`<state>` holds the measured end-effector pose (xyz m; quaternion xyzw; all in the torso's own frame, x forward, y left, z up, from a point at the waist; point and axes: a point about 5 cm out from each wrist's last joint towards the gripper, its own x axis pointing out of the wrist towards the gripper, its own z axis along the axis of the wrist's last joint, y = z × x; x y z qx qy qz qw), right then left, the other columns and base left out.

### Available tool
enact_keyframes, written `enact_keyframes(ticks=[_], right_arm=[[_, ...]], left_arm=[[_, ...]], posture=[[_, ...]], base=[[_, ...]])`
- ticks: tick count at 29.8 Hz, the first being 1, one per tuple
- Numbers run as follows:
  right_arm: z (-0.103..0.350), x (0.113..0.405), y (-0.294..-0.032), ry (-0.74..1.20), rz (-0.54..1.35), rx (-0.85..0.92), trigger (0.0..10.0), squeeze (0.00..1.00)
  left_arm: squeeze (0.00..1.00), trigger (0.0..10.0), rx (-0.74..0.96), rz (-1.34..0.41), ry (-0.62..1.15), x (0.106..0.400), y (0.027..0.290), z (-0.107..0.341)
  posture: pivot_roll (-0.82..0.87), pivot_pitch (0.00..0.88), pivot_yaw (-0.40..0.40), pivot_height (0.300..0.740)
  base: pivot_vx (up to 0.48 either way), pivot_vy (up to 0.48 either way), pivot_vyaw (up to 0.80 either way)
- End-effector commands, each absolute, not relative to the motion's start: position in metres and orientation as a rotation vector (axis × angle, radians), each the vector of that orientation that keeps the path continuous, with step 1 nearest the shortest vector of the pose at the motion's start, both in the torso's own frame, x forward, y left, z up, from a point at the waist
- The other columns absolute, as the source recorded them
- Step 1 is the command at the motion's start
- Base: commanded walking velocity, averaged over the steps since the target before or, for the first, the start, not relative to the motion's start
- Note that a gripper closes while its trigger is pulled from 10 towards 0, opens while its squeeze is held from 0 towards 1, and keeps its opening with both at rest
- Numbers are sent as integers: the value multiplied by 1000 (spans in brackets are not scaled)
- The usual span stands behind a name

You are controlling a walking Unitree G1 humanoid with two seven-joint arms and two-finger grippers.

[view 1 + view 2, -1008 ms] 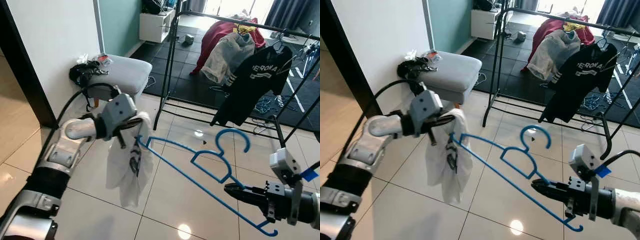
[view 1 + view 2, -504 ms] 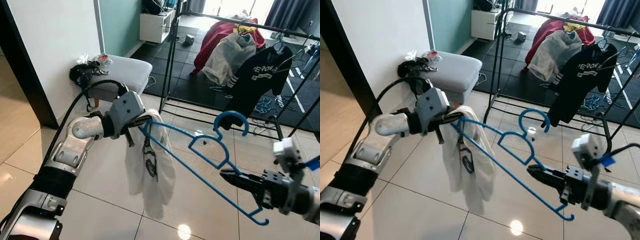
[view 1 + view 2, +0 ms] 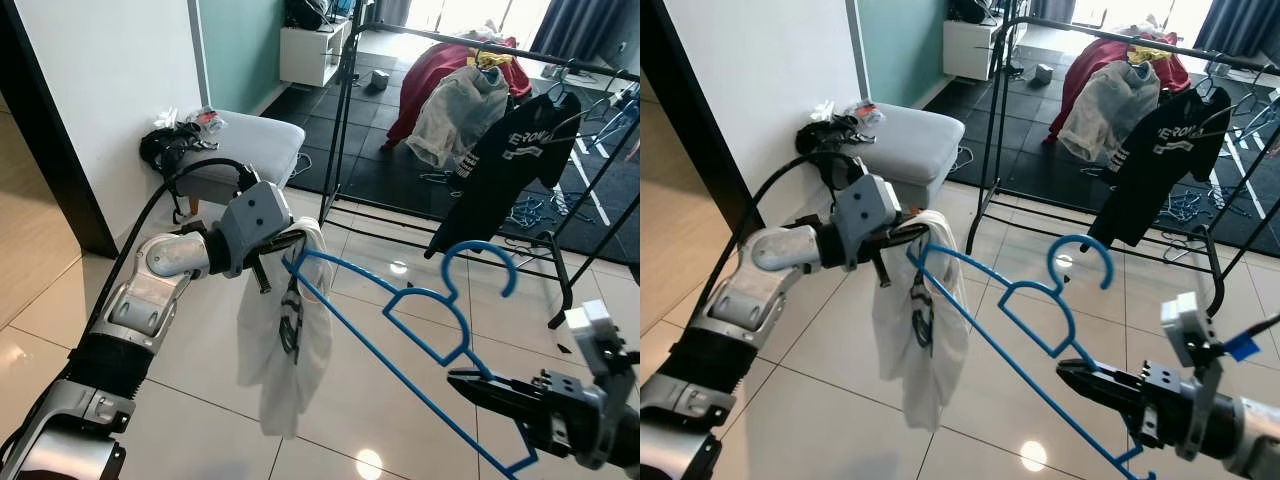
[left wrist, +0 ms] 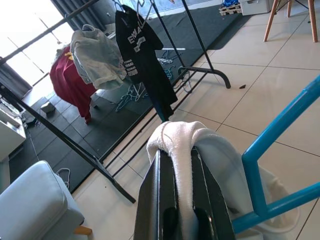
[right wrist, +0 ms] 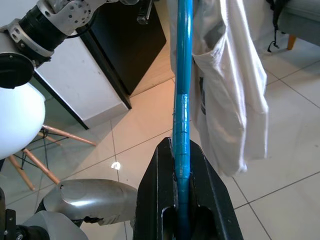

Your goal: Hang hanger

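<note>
Above the pale tiled floor point(image 3: 200, 370), a blue hanger point(image 3: 400, 335) stretched between both arms, its hook pointing up toward the far right. The right gripper point(image 3: 1090, 385), low at the near right, was clamped on the hanger's right shoulder. The left gripper point(image 3: 290, 245) held a white garment point(image 3: 275, 350) pinched between its fingers, the cloth hanging behind the hanger's left end. Farther back stood a black clothes rack point(image 3: 345, 110) carrying a black T-shirt point(image 3: 505, 165), with a grey cushioned stool point(image 3: 245, 150) at far left.
</note>
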<state>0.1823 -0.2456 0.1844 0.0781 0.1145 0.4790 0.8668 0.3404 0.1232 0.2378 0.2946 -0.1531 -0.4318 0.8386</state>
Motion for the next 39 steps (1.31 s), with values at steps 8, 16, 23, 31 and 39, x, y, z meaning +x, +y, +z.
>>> enact_keyframes(ticks=[8,16,23,31,39], right_arm=[[211,183,-256,133,988,152,10000,0],[214,180,-260,129,978,143,10000,0],[208,178,-260,157,955,141,10000,0],[204,177,-257,181,955,144,10000,0],[200,174,-261,214,917,140,10000,0]], left_arm=[[0,10000,616,-913,-303,340,123,233],[0,10000,621,-906,-301,339,124,233],[0,10000,616,-914,-323,338,119,238],[0,10000,619,-914,-339,336,117,242],[0,10000,632,-900,-340,337,123,245]], posture=[[-66,112,-47,740],[-59,108,-45,740],[-58,104,-42,740],[-58,101,-44,740],[-64,107,-40,740]], base=[[0,0,0],[0,0,0],[0,0,0],[0,0,0],[0,0,0]])
